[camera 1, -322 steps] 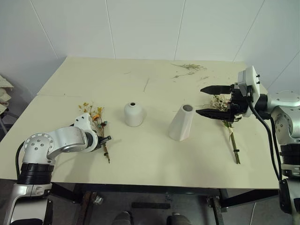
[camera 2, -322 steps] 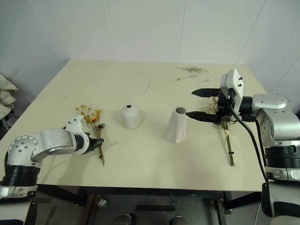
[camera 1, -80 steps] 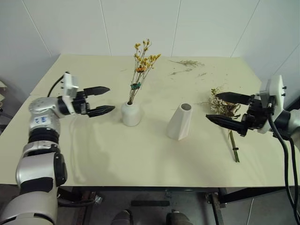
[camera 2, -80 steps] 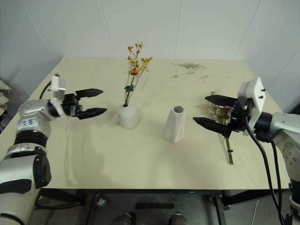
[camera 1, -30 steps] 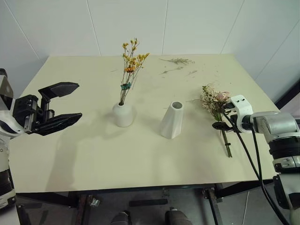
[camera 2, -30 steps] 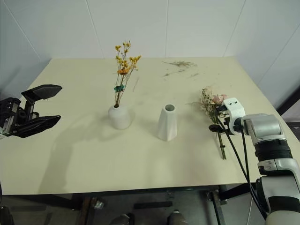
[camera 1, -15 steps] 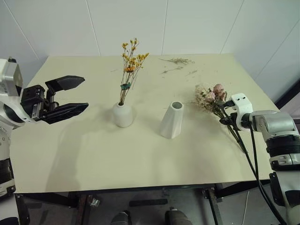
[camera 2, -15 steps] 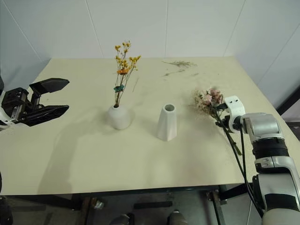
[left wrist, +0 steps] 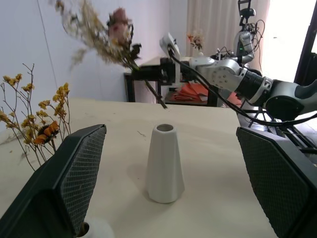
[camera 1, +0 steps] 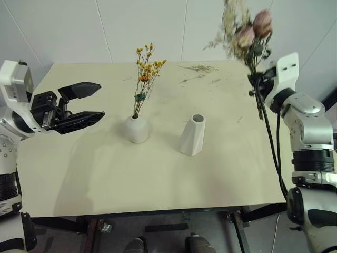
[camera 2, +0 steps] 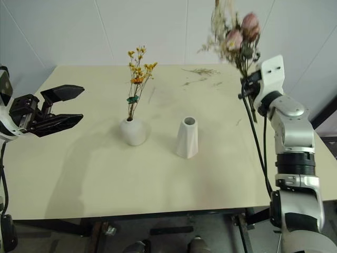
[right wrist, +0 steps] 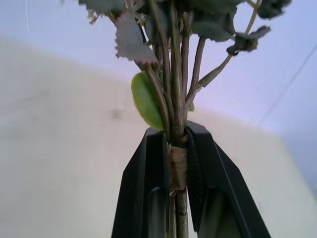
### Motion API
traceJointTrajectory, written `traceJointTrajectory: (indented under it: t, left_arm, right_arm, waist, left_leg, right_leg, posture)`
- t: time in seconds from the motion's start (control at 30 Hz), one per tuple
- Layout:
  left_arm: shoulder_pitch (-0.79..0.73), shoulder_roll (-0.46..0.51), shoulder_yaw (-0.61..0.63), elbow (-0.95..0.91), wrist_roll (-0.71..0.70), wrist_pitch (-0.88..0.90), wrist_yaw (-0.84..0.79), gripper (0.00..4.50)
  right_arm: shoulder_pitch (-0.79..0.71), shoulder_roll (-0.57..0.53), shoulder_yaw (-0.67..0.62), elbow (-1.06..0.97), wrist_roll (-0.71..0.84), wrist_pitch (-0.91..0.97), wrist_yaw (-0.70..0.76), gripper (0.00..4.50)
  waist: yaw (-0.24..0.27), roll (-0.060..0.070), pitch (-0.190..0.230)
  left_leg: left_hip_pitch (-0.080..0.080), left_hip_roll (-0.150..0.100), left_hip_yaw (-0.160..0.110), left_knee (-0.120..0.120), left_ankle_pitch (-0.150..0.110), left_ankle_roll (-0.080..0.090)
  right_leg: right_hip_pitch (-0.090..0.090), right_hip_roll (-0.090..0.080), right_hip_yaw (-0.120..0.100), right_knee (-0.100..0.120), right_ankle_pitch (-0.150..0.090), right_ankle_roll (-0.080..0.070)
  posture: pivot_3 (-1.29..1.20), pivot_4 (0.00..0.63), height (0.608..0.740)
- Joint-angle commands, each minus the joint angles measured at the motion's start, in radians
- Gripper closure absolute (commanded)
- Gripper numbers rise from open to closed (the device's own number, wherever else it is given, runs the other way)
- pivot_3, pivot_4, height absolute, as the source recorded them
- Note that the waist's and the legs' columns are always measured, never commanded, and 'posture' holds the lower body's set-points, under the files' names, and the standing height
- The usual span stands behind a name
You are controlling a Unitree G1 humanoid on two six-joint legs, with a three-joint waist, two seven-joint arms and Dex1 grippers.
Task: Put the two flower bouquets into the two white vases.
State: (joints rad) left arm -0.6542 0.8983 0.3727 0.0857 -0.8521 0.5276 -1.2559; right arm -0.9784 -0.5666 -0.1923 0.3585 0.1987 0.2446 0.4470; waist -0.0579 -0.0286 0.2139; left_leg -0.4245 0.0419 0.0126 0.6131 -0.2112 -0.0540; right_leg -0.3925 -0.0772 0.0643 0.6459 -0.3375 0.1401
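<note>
Clamping the rose bouquet (camera 1: 247, 37) stems, the right pincer (right wrist: 177, 163) is closed — left pincer (camera 1: 79, 106) gapes, empty.

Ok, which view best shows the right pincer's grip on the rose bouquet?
The right wrist view: the right pincer is clamped on the rose bouquet at its wrapped stems. The eye views show the whole bunch raised, its grip point small. The left wrist view shows it distant, beyond the cone vase.

The right gripper (right wrist: 177, 163) is raised high at the table's right side, its fingers clamped on the rose bouquet's (camera 1: 247, 32) stems. The left gripper (camera 1: 87, 103) hovers at the left, pointing right, fingers spread wide and empty.
</note>
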Motion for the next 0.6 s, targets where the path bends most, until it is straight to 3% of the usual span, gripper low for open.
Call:
traceJointTrajectory:
  t: [0.03, 0.27, 0.6]
  left_arm:
    - [0.005, -0.011, 0.006, -0.044, -0.009, -0.006, -0.008, 0.00]
    - [0.020, -0.029, 0.000, -0.058, 0.003, -0.021, -0.014, 0.00]
    - [0.037, -0.033, 0.006, -0.077, -0.005, -0.021, -0.008, 0.00]
  right_arm:
    - [-0.039, 0.067, -0.046, -0.106, 0.077, -0.065, -0.022, 4.35]
    - [0.015, 0.241, -0.016, -0.351, 0.267, -0.012, 0.037, 4.35]
    - [0.140, 0.266, 0.040, -0.502, 0.355, 0.076, 0.081, 4.35]
  waist:
    - [0.001, 0.000, 0.000]
    - [0.000, 0.000, 0.000]
    - [0.003, 0.000, 0.000]
  left_leg:
    - [0.000, 0.000, 0.000, 0.000, 0.000, 0.000]
    - [0.000, 0.003, 0.000, 0.000, 0.001, -0.001]
    - [0.000, 0.004, 0.000, 0.001, 0.001, -0.002]
  right_leg:
    - [0.000, 0.000, 0.000, 0.000, 0.000, 0.000]
    - [-0.001, 0.003, 0.000, 0.002, 0.000, 0.000]
    - [0.000, 0.003, -0.001, 0.002, 0.001, -0.002]
  posture:
    - [0.00, 0.150, 0.740]
    - [0.00, 0.150, 0.740]
    - [0.00, 0.150, 0.740]
